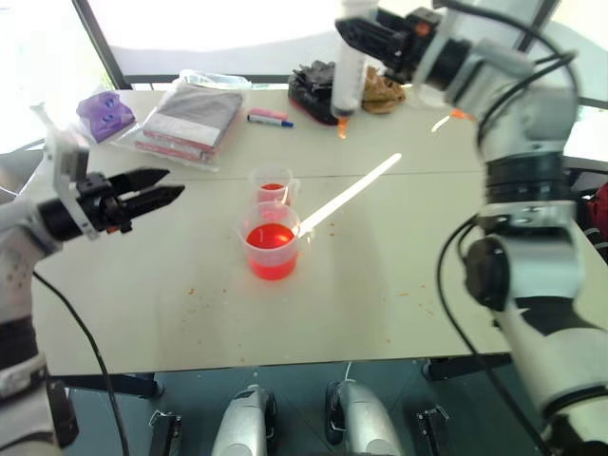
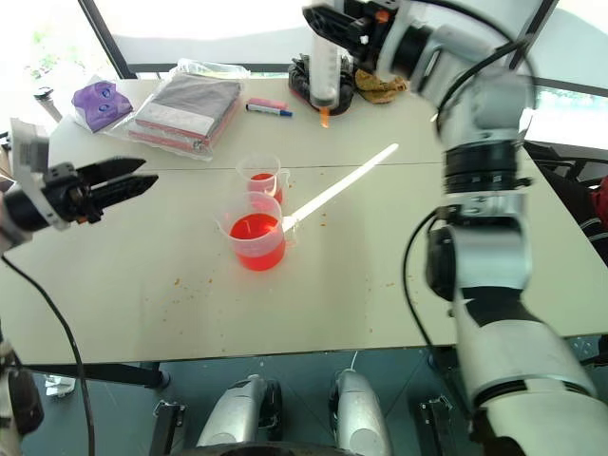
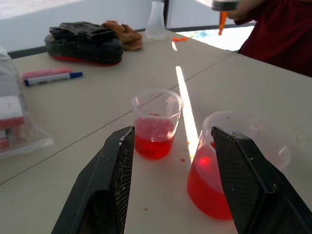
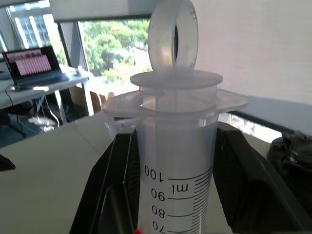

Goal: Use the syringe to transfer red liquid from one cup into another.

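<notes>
Overhead, right arm [image 1: 380, 38] bent inward — fingers clamping upright syringe [image 1: 348, 71].

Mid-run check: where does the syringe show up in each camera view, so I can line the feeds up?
Left eye: syringe at top centre, upright in the right tool.
Right eye: top centre, orange tip down.
Left wrist: just its lower end and tip at the top edge.
Right wrist: barrel up close, centre.
Shared landmark: the smaller cup, also in the left wrist view.

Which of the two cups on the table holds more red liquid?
The larger beaker, nearer the robot, with the pouring lip, holds more. The smaller cup just behind it has only a shallow red layer.
</notes>
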### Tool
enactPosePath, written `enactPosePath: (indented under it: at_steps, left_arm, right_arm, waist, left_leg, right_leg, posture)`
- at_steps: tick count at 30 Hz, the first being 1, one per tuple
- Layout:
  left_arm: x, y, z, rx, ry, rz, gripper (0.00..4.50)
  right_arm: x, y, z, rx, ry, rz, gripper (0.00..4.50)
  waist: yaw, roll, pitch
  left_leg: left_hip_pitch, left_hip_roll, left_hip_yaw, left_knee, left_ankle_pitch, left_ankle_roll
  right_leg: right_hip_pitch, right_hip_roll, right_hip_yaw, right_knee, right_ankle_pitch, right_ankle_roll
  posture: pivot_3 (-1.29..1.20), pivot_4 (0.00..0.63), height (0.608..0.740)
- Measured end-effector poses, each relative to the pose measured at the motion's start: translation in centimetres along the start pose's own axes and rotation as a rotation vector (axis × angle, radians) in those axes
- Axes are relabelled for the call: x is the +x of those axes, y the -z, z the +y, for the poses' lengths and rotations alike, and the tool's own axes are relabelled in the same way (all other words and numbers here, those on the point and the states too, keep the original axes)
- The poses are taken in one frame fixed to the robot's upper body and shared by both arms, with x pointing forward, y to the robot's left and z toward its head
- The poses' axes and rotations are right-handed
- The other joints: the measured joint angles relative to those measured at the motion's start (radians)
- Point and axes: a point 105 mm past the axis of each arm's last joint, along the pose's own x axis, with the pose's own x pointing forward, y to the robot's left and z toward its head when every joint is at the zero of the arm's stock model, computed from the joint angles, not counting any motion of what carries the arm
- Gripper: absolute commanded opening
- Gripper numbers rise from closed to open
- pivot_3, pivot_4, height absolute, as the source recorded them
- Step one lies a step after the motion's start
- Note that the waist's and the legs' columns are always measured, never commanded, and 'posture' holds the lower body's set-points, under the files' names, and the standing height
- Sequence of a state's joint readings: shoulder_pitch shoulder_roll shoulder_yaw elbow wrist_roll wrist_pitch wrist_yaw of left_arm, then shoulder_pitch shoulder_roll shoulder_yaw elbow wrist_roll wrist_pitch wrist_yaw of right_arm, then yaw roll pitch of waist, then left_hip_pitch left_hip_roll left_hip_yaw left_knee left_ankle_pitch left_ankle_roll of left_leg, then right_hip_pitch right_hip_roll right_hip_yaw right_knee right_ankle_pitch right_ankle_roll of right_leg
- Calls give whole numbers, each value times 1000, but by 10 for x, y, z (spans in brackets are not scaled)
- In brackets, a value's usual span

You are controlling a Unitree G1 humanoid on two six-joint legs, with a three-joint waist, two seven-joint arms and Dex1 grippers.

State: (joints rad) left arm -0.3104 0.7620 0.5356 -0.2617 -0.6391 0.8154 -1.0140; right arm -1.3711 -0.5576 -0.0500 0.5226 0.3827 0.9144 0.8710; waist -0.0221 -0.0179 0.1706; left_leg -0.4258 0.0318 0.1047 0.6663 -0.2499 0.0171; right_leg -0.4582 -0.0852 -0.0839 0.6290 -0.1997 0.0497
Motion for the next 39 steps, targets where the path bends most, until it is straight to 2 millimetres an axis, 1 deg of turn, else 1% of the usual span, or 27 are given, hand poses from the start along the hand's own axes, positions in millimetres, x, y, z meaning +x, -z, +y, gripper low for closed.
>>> enactPosePath:
  at_steps: [1,2,4,6,8,10,11,12,14,18,19,20,23,27,29,32,34,36,38,39]
  left_arm:
    - [-3,6,-6,-16,-9,9,2585]
    - [-7,14,-13,-44,-12,20,2585]
    - [-8,21,-24,-76,0,37,2585]
    - [-5,16,-38,-75,49,24,2585]
    - [-2,11,-49,-80,99,2,2585]
    - [-2,10,-52,-89,118,4,2585]
    - [-2,9,-53,-89,127,8,2585]
    - [-2,8,-54,-85,135,15,2585]
    - [-1,6,-55,-81,148,19,2585]
    - [5,5,-59,-86,174,22,2585]
    - [6,5,-60,-90,178,22,2585]
    - [6,4,-60,-90,180,19,2585]
    - [7,3,-59,-86,174,25,2585]
    - [10,7,-61,-99,188,43,2585]
    - [12,5,-58,-99,172,38,2585]
    - [11,5,-51,-93,136,37,2585]
    - [9,8,-49,-97,121,47,2585]
    - [3,15,-44,-117,88,76,2585]
    - [-2,19,-39,-136,63,85,2585]
    - [-4,19,-38,-137,56,87,2585]
  right_arm:
    - [-9,14,-6,56,24,109,1508]
    - [-21,33,-11,136,48,226,1508]
    - [-34,61,-14,254,73,366,1508]
    - [-39,90,-13,355,79,474,1508]
    - [-45,127,-15,461,104,582,1508]
    - [-52,163,-20,560,152,669,1508]
    - [-55,178,-22,599,176,703,1508]
    - [-56,190,-23,627,195,726,1508]
    - [-56,203,-24,649,210,749,1508]
    - [-53,212,-25,628,212,758,1508]
    - [-51,214,-24,619,208,759,2530]
    - [-50,217,-25,609,216,765,2930]
    - [-50,217,-27,602,216,751,4469]
    - [-50,217,-29,558,229,750,4469]
    - [-51,216,-30,480,224,745,4469]
    - [-62,203,-38,370,242,721,4469]
    - [-72,179,-36,286,206,634,4469]
    - [-90,149,-30,157,160,523,4469]
    - [-104,133,-24,29,145,444,4469]
    - [-110,130,-20,-32,141,409,4469]
  waist:
    - [1,0,0]
    - [2,0,0]
    - [2,0,0]
    - [2,0,0]
    - [5,0,0]
    - [6,0,0]
    - [6,0,0]
    - [6,0,0]
    - [5,0,0]
    - [6,0,0]
    - [5,0,0]
    - [6,0,0]
    - [6,-1,-1]
    - [9,-1,-1]
    - [9,-1,-1]
    - [10,1,0]
    - [10,1,0]
    - [11,1,0]
    - [13,0,0]
    - [13,-1,-1]
  left_leg:
    - [0,0,0,0,0,0]
    - [0,0,0,0,0,0]
    - [0,0,0,0,0,-1]
    - [1,0,0,1,1,-1]
    - [1,0,0,1,1,-1]
    - [1,0,0,1,1,-1]
    - [0,0,1,1,1,-1]
    - [0,0,1,1,1,-1]
    - [0,0,1,1,1,-1]
    - [1,0,1,1,1,-1]
    - [1,0,1,1,1,-1]
    - [1,0,1,1,1,-1]
    - [2,0,1,1,1,-1]
    - [3,0,0,2,1,-1]
    - [2,0,0,2,1,-1]
    - [0,0,1,2,1,-1]
    - [0,0,1,1,1,-1]
    - [0,0,0,0,1,-1]
    - [0,1,0,-1,1,-2]
    - [0,1,-1,-1,1,-2]
  right_leg:
    - [-1,-1,0,1,-1,-2]
    - [-1,-1,0,1,-2,-3]
    - [-1,0,0,1,-4,-6]
    - [-1,1,0,2,-3,-7]
    - [1,3,0,2,-3,-6]
    - [0,4,-1,2,-2,-5]
    - [-1,5,-1,2,-1,-2]
    - [-1,5,-1,2,-1,-2]
    - [-1,6,0,2,-1,-2]
    - [0,6,0,2,-1,-2]
    - [0,6,0,2,-1,-2]
    - [0,6,0,2,-1,-2]
    - [2,6,-1,2,-1,-1]
    - [4,6,0,1,-1,-2]
    - [3,6,0,1,-1,-2]
    - [0,6,0,1,-1,-1]
    - [-1,6,0,1,-1,0]
    - [-1,6,-1,1,-2,1]
    - [-1,6,-2,1,-3,1]
    - [0,6,-2,0,-3,1]
  posture:
    - [0,150,740]
    - [0,150,740]
    - [0,150,740]
    - [0,150,740]
    - [0,150,740]
    - [0,150,740]
    - [0,150,740]
    - [0,150,740]
    - [0,150,740]
    - [0,150,740]
    - [0,150,740]
    - [0,150,740]
    - [0,150,740]
    - [0,150,740]
    - [0,150,740]
    - [0,150,740]
    - [0,150,740]
    - [0,150,740]
    - [0,150,740]
    - [0,150,740]
